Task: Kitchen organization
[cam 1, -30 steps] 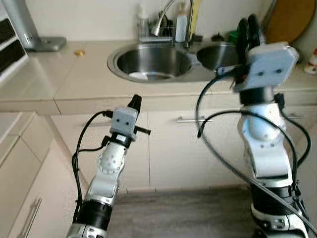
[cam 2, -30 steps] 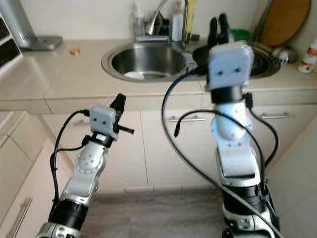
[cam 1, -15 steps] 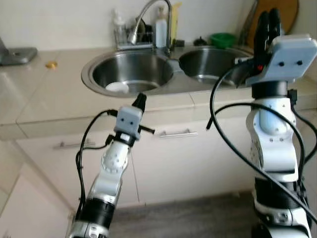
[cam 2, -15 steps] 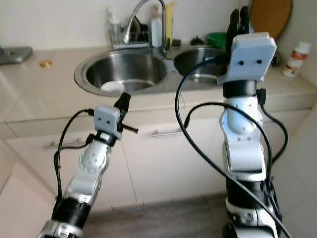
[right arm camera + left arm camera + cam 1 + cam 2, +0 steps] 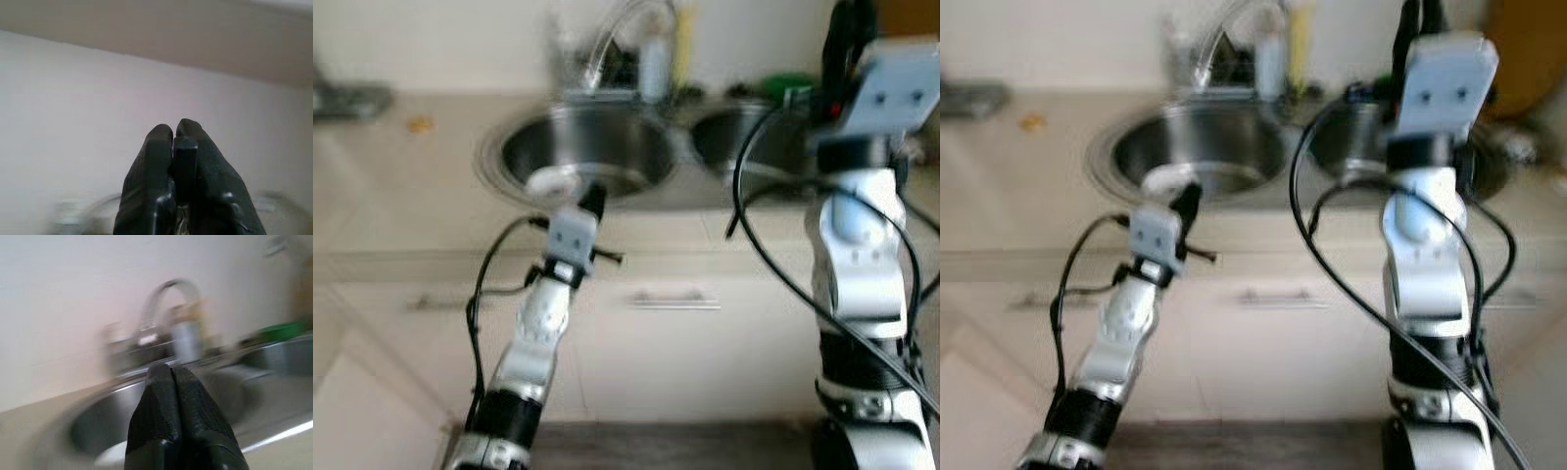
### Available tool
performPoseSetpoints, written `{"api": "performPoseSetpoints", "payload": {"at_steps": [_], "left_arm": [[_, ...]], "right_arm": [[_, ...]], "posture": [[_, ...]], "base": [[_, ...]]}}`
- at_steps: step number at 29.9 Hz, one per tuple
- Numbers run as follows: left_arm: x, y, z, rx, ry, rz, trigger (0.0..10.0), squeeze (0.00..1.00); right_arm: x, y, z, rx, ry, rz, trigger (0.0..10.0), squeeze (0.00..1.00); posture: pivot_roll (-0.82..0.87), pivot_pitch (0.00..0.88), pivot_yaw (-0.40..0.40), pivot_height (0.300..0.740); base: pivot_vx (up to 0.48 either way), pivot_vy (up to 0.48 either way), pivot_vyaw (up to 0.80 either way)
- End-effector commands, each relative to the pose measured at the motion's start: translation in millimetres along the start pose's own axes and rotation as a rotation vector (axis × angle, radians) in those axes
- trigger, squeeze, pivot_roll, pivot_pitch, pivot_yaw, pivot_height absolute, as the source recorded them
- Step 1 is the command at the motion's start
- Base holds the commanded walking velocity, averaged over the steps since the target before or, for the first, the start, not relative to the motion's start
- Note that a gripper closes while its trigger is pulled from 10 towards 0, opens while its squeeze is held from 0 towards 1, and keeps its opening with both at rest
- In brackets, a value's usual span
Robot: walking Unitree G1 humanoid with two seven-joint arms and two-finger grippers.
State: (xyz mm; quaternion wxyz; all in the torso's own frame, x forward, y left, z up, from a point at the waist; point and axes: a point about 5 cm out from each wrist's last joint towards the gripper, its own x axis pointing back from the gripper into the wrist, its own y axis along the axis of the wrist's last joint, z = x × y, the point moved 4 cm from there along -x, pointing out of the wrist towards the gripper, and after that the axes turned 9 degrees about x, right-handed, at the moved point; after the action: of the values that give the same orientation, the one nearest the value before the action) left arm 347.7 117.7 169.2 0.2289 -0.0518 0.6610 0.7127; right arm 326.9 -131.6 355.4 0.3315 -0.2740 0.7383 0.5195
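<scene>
The left gripper (image 5: 172, 377), its two black fingers pressed together, points over a round steel sink basin (image 5: 98, 426) toward a blurred curved chrome tap (image 5: 164, 296).

Left hand (image 5: 172, 382) low, fingers pressed together; right hand (image 5: 175, 142) raised upright, fingers together.
</scene>
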Motion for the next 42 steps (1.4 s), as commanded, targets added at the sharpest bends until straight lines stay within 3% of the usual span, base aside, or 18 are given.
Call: {"api": "performPoseSetpoints", "payload": {"at_steps": [1,7,14,17,24,26,33,34,35,42], "left_arm": [[-3.0,1.8,-12.4,0.015,-0.027,-0.009,10.0,0.00],[-3.2,1.2,-13.4,0.016,-0.028,-0.005,10.0,0.00],[-2.1,-3.4,-14.5,0.017,-0.027,0.019,10.0,0.00],[-1.9,-3.7,-15.1,0.010,-0.029,0.021,10.0,0.00],[-2.7,-4.1,-16.4,0.011,-0.034,0.024,10.0,0.00],[-3.1,-4.2,-18.5,0.013,-0.039,0.025,10.0,0.00],[-3.1,-3.8,-19.1,0.009,-0.041,0.026,10.0,0.00],[-3.2,-3.8,-18.5,0.007,-0.039,0.027,10.0,0.00],[-3.1,-4.0,-17.7,0.006,-0.037,0.028,10.0,0.00],[-0.7,-6.4,-16.6,0.009,-0.028,0.042,10.0,0.00]], "right_arm": [[-1.6,-1.2,-16.9,0.005,-0.047,-0.007,10.0,0.00],[-2.4,-6.7,-16.1,0.041,-0.036,0.003,10.0,0.00],[-0.2,-17.8,-19.2,0.170,-0.027,0.019,10.0,0.00],[2.6,-38.6,-31.2,0.260,-0.054,0.083,10.0,0.00],[15.8,-97.8,-46.9,0.329,-0.056,0.275,10.0,0.00],[26.7,-128.8,-53.9,0.316,-0.069,0.399,10.0,0.00],[41.5,-160.7,-51.5,0.273,-0.066,0.532,10.0,0.00],[41.5,-161.3,-51.3,0.261,-0.074,0.532,10.0,0.11],[41.4,-161.7,-51.3,0.260,-0.082,0.534,10.0,1.00],[34.4,-157.7,-49.9,0.206,-0.107,0.483,10.0,1.00]], "posture": [[0.09,0.000,-0.042,0.740],[0.09,0.000,-0.044,0.740],[0.09,0.000,-0.049,0.740],[0.09,0.000,-0.049,0.740],[0.10,0.000,-0.044,0.740],[0.11,0.000,-0.045,0.740],[0.12,0.000,-0.053,0.740],[0.12,0.000,-0.053,0.740],[0.12,0.000,-0.053,0.740],[0.13,0.000,-0.057,0.740]], "base": [[0.292,0.000,0.00],[0.279,0.000,0.00],[0.000,0.000,0.00],[0.000,0.000,0.00],[0.000,0.000,0.00],[0.000,0.000,0.00],[0.000,0.000,0.00],[0.000,0.000,0.00],[0.000,0.000,0.00],[0.000,0.000,0.00]]}}
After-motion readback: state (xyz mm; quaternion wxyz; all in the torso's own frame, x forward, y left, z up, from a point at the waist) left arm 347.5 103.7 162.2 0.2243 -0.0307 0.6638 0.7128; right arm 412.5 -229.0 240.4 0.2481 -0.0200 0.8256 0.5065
